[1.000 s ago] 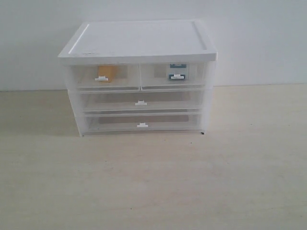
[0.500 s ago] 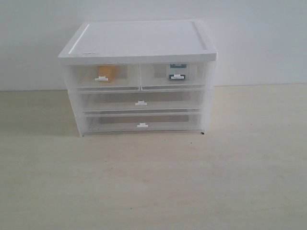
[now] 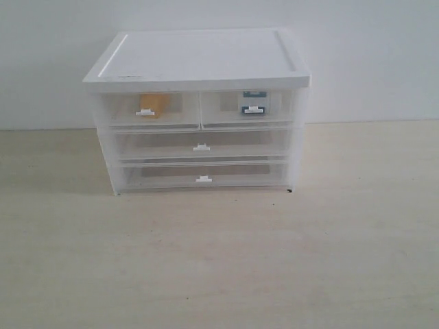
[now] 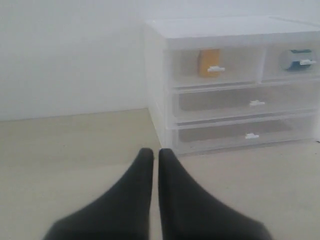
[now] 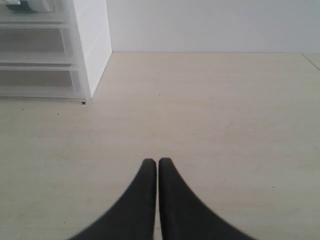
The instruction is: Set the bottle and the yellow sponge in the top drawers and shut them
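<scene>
Bottle (image 3: 253, 101) well apart from right hand (image 5: 157, 162)

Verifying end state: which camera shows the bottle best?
Left wrist view: the bottle appears largest and clearest through the closed top drawer, label band visible. Exterior view has the bottle partly behind the drawer's handle tab. Right wrist view catches only a cropped sliver at the frame edge.

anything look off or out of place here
Nothing stands out. The yellow sponge sits in the left top drawer, the bottle in the right top drawer, and every drawer front looks flush with the cabinet. Only a tiny dark speck lies on the table by its front right corner.
</scene>
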Robot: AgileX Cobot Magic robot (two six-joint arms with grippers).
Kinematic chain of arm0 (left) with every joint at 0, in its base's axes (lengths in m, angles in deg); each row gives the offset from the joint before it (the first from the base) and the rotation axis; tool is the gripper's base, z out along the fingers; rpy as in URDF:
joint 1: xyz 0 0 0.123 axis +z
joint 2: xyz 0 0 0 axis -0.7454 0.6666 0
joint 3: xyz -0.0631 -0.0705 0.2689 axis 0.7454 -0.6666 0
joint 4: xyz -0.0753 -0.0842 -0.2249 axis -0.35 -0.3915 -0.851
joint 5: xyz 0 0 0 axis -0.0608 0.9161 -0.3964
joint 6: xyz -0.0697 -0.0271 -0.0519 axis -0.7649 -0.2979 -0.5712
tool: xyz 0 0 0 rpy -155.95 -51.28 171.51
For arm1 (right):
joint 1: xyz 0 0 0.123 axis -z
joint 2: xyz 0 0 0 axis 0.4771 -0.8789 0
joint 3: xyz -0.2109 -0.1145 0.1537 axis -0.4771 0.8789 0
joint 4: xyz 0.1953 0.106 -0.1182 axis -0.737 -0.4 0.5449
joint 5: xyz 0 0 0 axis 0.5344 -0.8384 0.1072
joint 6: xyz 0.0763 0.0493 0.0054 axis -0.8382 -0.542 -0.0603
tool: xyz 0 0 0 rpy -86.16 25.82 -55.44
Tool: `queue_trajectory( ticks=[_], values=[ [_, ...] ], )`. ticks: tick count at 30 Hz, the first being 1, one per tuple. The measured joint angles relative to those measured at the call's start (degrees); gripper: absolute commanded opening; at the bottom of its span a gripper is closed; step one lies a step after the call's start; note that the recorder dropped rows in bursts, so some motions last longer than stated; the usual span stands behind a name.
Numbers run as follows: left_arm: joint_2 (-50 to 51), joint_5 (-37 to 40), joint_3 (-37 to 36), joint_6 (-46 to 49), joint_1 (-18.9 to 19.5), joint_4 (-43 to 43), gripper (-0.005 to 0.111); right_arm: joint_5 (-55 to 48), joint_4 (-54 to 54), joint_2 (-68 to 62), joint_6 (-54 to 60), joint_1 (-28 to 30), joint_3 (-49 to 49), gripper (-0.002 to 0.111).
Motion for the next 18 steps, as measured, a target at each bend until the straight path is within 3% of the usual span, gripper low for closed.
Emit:
queue_trajectory(
  ticks=[10,18],
  values=[
    [-4.55,1.49,-2.20,1.63,6.94,-0.38,0.004,0.00,0.00,0.00,0.00,0.00,0.00,0.000],
    [-4.55,4.56,-2.20,1.71,8.49,-0.18,0.004,0.00,0.00,0.00,0.00,0.00,0.00,0.000]
  ],
)
